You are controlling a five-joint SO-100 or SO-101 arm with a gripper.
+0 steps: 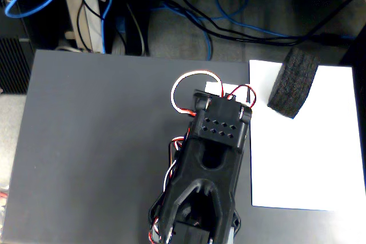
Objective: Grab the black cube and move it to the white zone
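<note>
The black cube (293, 82), a rough oblong foam block, lies tilted on the top left part of the white zone (303, 158), a large white sheet at the right of the fixed view. The glossy black robot arm (214, 141) is folded over the dark grey mat, left of the sheet. Its far end with red and white wires is a short way left of the block and does not touch it. I cannot make out the gripper's fingers within the folded arm. Nothing is held near the block.
The dark grey mat (97, 141) covers the table left of the sheet. Blue and black cables (229, 24) lie on the floor beyond the table's far edge. A beige desk leg (86, 10) stands at the upper left.
</note>
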